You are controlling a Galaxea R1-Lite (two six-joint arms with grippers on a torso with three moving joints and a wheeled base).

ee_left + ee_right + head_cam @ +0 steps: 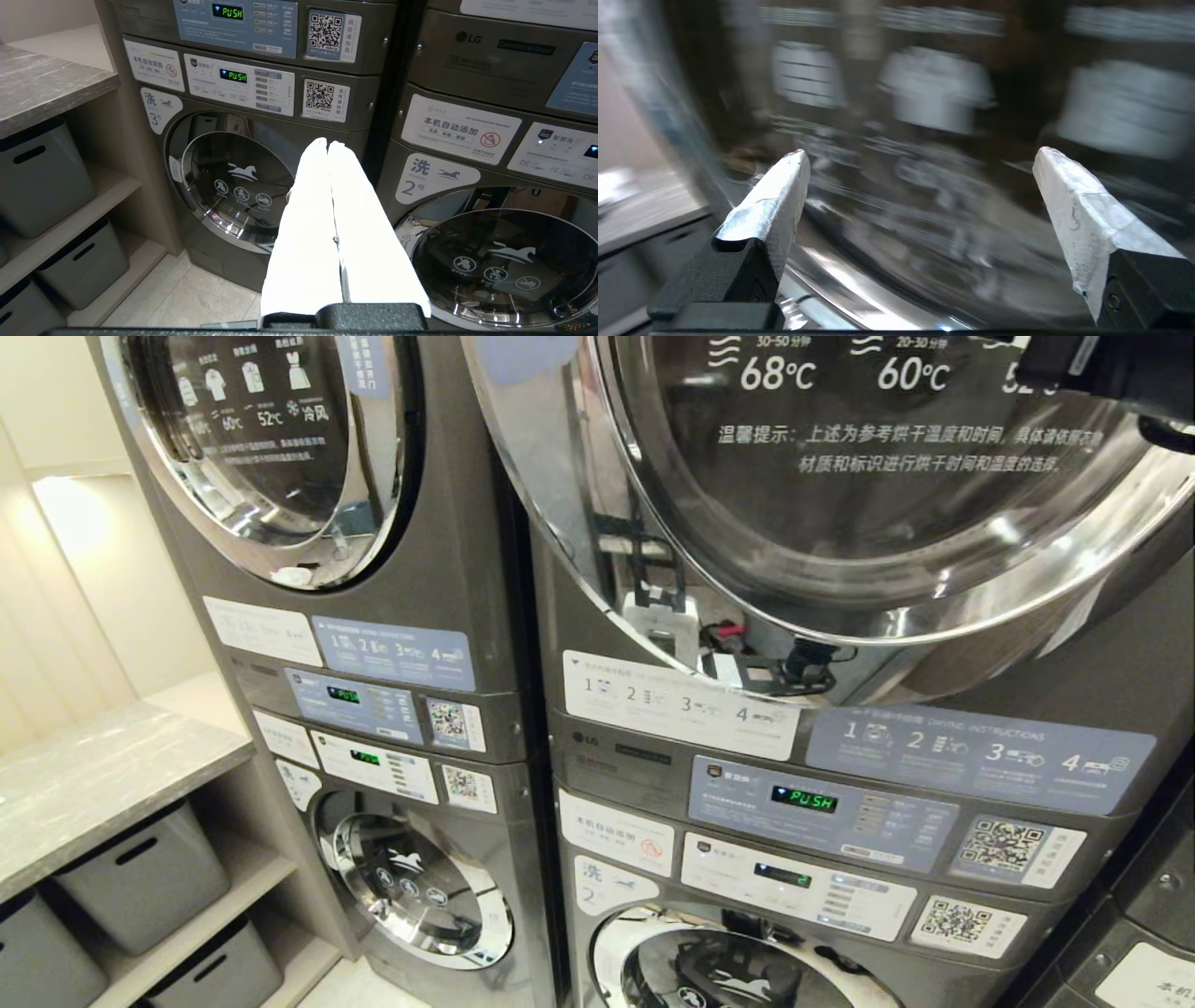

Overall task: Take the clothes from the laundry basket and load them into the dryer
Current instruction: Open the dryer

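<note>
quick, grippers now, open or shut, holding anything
left gripper: shut, holding nothing, parked low by the washers.
right gripper: open, holding nothing, up at the dryer door.

A laundromat: stacked coin-style washer-dryers (822, 709) with QR codes (1001, 847).

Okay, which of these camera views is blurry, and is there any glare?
Right wrist view: background streaked with blur behind the open right end effector. Head view: sharp, glare on the chrome dryer door. Left wrist view: sharp, with the left end effector blown out white.
</note>
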